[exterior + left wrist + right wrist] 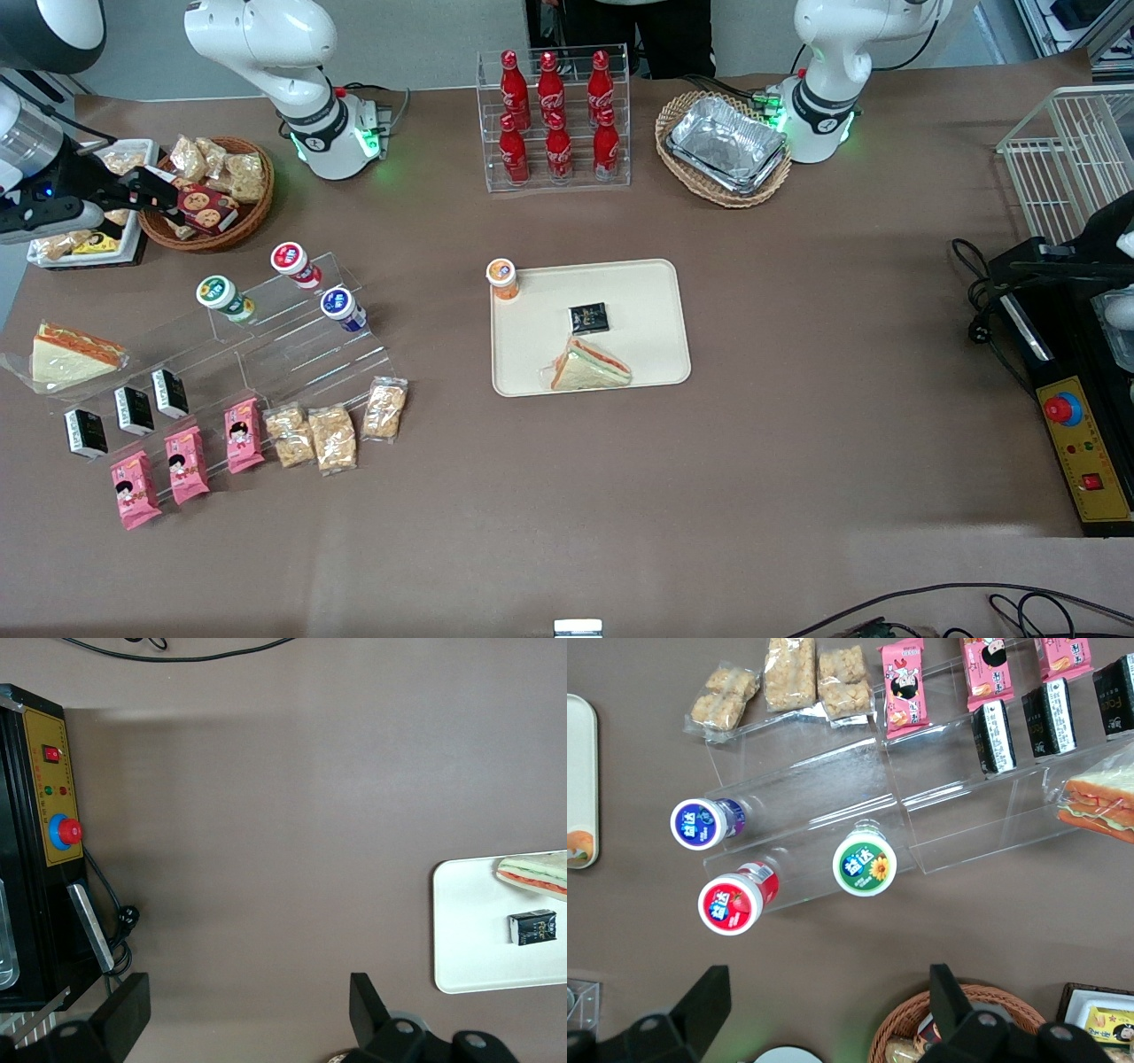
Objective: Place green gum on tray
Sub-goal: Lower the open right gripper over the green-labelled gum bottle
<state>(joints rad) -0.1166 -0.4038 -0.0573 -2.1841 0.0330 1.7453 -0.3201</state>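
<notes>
Green gum (865, 865) on shelf edge; claw (824, 1014) spread above.

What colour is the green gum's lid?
Green and white on the green gum, clearest in the right wrist view; gripper open.

**Green gum standing on the clear shelf, gripper hanging open above**

The gripper (828, 1014) is hovering with its two dark fingers (700, 997) spread wide and holding nothing. The green gum (865, 865) is sitting upright on a clear stepped acrylic shelf (833, 797), its round green-and-white lid facing the camera. Near it, the red-lidded canister (730, 903) and the blue-lidded canister (700, 823) are standing on the same shelf, each apart from the others. Pink snack packs (904, 687), black packets (994, 735) and bags of crackers (788, 672) are lining the shelf's other steps. A wrapped sandwich (1099, 802) is resting on the shelf. An edge of the tray (579, 771) is showing, and a wicker basket (908, 1028) is sitting under the gripper.
</notes>
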